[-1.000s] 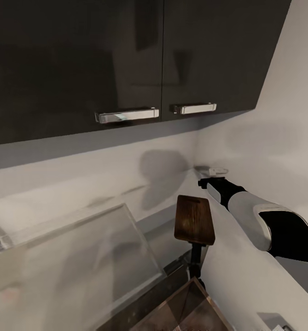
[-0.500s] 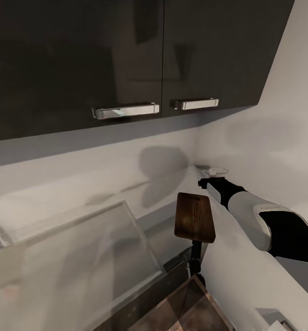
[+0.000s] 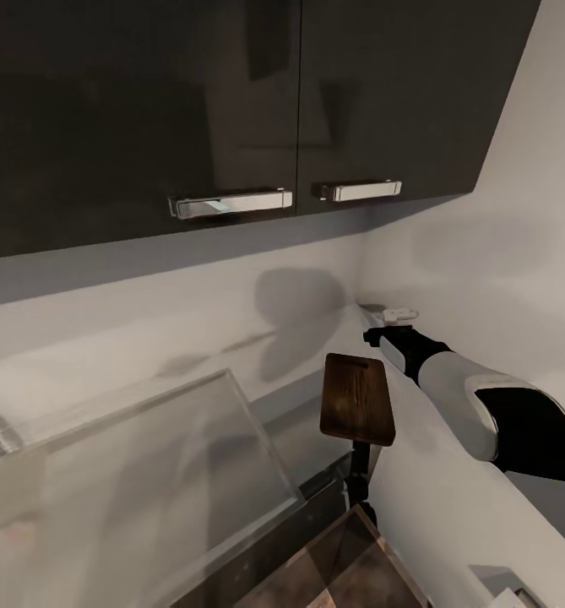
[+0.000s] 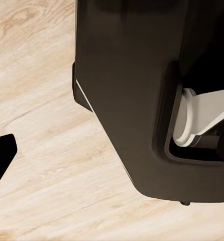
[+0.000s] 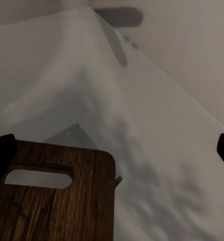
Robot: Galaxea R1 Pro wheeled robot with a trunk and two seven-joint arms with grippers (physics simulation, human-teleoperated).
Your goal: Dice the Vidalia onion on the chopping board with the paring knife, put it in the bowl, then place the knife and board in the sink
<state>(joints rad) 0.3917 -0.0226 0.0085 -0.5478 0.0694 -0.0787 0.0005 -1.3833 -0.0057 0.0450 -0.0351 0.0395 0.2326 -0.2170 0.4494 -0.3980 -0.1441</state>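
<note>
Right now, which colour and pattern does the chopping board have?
Dark brown with wood grain; the chopping board shows best in the right wrist view.

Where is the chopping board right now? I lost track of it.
In the head view, the chopping board hangs raised, right of centre, just left of the right arm, below the dark wall cabinets.

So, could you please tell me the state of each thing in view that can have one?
dark brown wooden chopping board with a slot hole: raised in the air, tilted, nothing on it.
dark glossy upper cabinet doors: shut.
right gripper: open, fingertips wide apart, close by the board's slotted end.
left gripper: apparently open, hanging over the pale wooden floor.
</note>
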